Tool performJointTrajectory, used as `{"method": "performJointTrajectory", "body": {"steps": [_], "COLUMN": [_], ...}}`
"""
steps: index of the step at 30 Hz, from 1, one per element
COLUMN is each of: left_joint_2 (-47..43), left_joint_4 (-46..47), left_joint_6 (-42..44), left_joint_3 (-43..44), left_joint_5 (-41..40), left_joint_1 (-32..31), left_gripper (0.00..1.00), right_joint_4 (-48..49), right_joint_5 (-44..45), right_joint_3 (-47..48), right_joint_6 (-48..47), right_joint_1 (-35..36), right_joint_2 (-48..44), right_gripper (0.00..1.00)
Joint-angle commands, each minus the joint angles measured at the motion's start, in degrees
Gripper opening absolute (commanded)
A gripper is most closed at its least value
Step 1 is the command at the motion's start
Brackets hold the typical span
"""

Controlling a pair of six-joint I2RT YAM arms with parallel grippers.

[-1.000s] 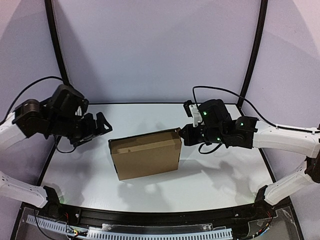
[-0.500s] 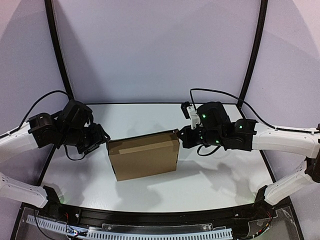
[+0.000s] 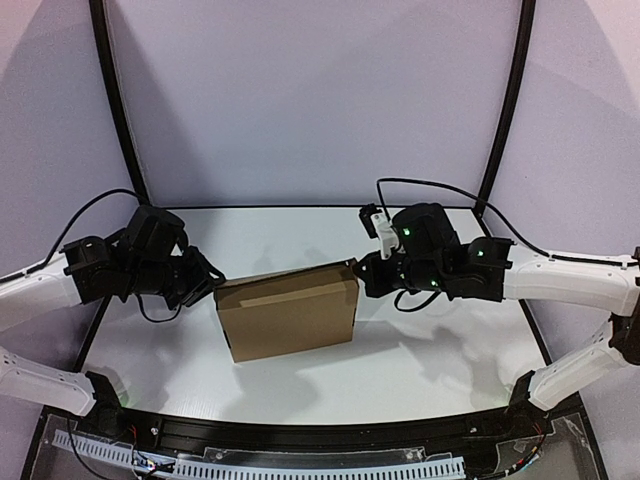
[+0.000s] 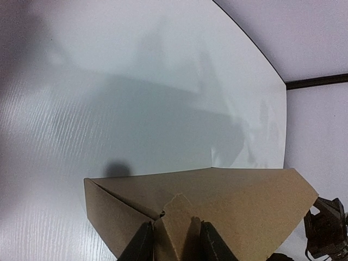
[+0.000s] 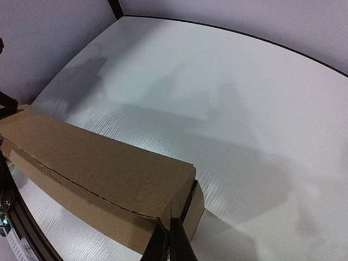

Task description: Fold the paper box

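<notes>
The paper box (image 3: 290, 312) is a brown cardboard mailer standing partly folded in the middle of the white table (image 3: 420, 370). My left gripper (image 3: 208, 285) is at its left end. In the left wrist view the jaws (image 4: 176, 242) stand on either side of a pointed cardboard tab on the box (image 4: 239, 201), pressed against it. My right gripper (image 3: 362, 275) is at the box's far right corner. In the right wrist view its fingers (image 5: 171, 239) are pinched together on the edge of the end flap of the box (image 5: 92, 168).
Black frame posts (image 3: 118, 110) rise at the back left and back right of the table. Cables loop behind both arms. The table's back edge meets a pale wall (image 3: 310, 100). Both arm bases sit at the near edge.
My left arm has swung in from the left to the box's left end, and its jaws have narrowed onto the tab. The box has shifted slightly left. The right gripper has held its pinch.
</notes>
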Motion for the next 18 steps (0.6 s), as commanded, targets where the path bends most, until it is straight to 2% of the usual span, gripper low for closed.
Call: {"method": "performJointTrajectory", "body": {"steps": [1,4,9,12,13,16,18], "left_joint_2": [1.76,2.20,1.46,1.17,1.17,1.68,2.09], "left_joint_4": [-3.76,-5.38,-6.38,-5.56,-5.34,-4.17,-4.45], "left_joint_6": [-0.44,-0.45,-0.50,-0.89,-1.02,-1.07,-0.76], "left_joint_3": [-3.10,-2.90,-3.75,-4.80,-4.80,-5.70,-5.67], "left_joint_5": [3.46,4.38,3.26,2.11,2.11,2.48,2.51], "left_joint_1": [-0.21,-0.25,-0.21,-0.21,-0.21,-0.22,-0.21], "left_gripper": [0.26,0.24,0.22,0.20,0.20,0.19,0.19], "right_joint_4": [-14.26,-17.07,-17.92,-19.39,-19.75,-21.80,-21.13], "right_joint_5": [-5.43,-6.44,-8.23,-9.36,-9.44,-11.40,-12.76], "right_joint_3": [-1.12,1.16,2.79,5.30,5.63,8.50,8.92], "right_joint_6": [-2.65,-3.21,-5.29,-6.82,-6.89,-5.89,-3.95], "right_joint_1": [1.84,1.89,1.87,1.89,1.85,1.81,1.75], "right_joint_2": [3.27,2.64,0.90,-0.28,-0.45,-3.55,-5.59], "right_gripper": [0.05,0.08,0.20,0.42,0.46,0.70,0.80]}}
